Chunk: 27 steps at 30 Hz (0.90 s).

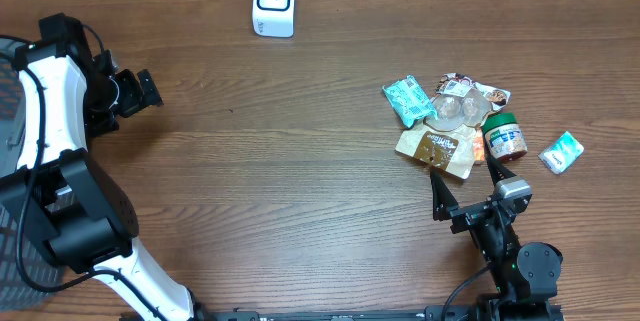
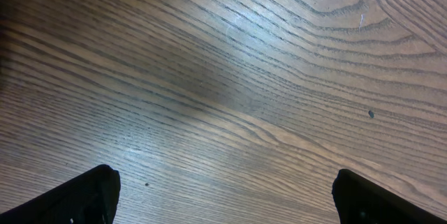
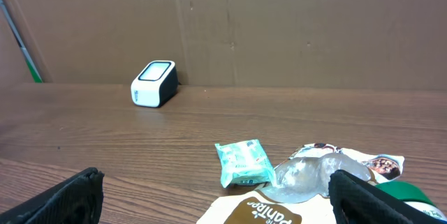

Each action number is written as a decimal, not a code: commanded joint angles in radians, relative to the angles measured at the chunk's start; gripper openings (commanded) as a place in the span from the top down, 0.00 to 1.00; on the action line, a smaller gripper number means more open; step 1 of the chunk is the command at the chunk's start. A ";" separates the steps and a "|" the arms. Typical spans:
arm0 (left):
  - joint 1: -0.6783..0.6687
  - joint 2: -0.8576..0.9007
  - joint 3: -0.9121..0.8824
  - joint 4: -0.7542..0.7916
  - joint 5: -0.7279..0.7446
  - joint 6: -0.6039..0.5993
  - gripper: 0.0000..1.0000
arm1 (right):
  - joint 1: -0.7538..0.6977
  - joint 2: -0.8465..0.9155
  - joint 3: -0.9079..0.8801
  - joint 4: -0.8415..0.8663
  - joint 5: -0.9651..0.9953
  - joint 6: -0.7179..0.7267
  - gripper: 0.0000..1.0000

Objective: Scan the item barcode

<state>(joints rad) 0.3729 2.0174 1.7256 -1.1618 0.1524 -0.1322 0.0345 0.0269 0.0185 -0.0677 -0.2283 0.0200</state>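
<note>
A white barcode scanner (image 1: 274,1) stands at the table's far edge, also in the right wrist view (image 3: 154,83). Several items lie in a pile at right: a teal packet (image 1: 408,99) (image 3: 242,162), a clear plastic pack (image 1: 455,111) (image 3: 304,175), a brown pouch (image 1: 436,149) (image 3: 258,211), a green-lidded jar (image 1: 504,136) and a small teal packet (image 1: 561,152). My right gripper (image 1: 460,164) (image 3: 215,182) is open just before the pile, holding nothing. Far to the left, my left gripper (image 1: 140,91) (image 2: 223,182) is open over bare wood.
A printed packet (image 1: 470,88) lies at the back of the pile. Dark wire mesh (image 1: 8,61) shows at the left edge behind the left arm. A cardboard wall (image 3: 279,21) runs behind the scanner.
</note>
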 commanded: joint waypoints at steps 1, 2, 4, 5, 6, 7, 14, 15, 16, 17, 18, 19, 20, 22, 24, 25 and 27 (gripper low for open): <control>-0.011 -0.015 -0.004 0.000 0.001 -0.010 0.00 | 0.006 -0.012 -0.011 0.007 0.007 0.003 0.00; -0.011 -0.015 -0.004 0.000 0.001 -0.010 0.00 | 0.006 -0.012 -0.011 0.007 0.008 0.003 0.00; -0.011 -0.015 -0.004 0.000 0.000 -0.010 0.00 | 0.006 -0.012 -0.011 0.007 0.007 0.003 0.00; -0.011 -0.015 -0.004 0.000 0.001 -0.010 0.00 | 0.006 -0.012 -0.011 0.007 0.007 0.003 0.00; -0.011 -0.014 -0.004 0.000 0.000 -0.010 0.00 | 0.006 -0.012 -0.011 0.007 0.007 0.003 0.00; -0.011 -0.011 -0.004 0.000 0.000 -0.010 0.01 | 0.006 -0.012 -0.011 0.007 0.007 0.003 0.00; -0.072 -0.161 -0.004 0.000 0.000 -0.010 0.00 | 0.006 -0.012 -0.011 0.007 0.008 0.003 0.00; -0.090 -0.199 -0.004 0.000 0.000 -0.010 0.00 | 0.006 -0.012 -0.011 0.007 0.007 0.003 0.00; -0.128 -0.277 -0.004 0.000 0.000 -0.010 0.00 | 0.006 -0.012 -0.011 0.007 0.007 0.003 0.00; -0.166 -0.351 -0.004 0.000 0.000 -0.010 0.00 | 0.006 -0.012 -0.011 0.007 0.007 0.003 0.00; -0.183 -0.384 -0.005 0.000 0.000 -0.010 0.00 | 0.006 -0.012 -0.011 0.007 0.007 0.003 0.00; -0.216 -0.451 -0.005 -0.001 0.000 -0.010 0.00 | 0.006 -0.012 -0.011 0.007 0.007 0.003 0.00; -0.235 -0.496 -0.007 0.000 0.000 -0.010 0.00 | 0.006 -0.012 -0.011 0.007 0.007 0.003 0.00; -0.262 -0.574 -0.026 0.000 0.000 -0.010 0.00 | 0.006 -0.012 -0.011 0.007 0.007 0.003 0.00; -0.275 -0.669 -0.083 0.018 -0.014 -0.003 0.00 | 0.006 -0.012 -0.011 0.007 0.007 0.003 0.00; -0.275 -0.716 -0.126 0.058 -0.011 -0.005 0.00 | 0.006 -0.012 -0.011 0.007 0.008 0.003 0.00; -0.274 -0.826 -0.263 0.152 0.006 -0.007 0.01 | 0.006 -0.012 -0.011 0.007 0.008 0.003 0.00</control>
<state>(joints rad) 0.0978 1.3163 1.6451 -1.1023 0.1490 -0.1322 0.0345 0.0261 0.0185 -0.0673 -0.2283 0.0200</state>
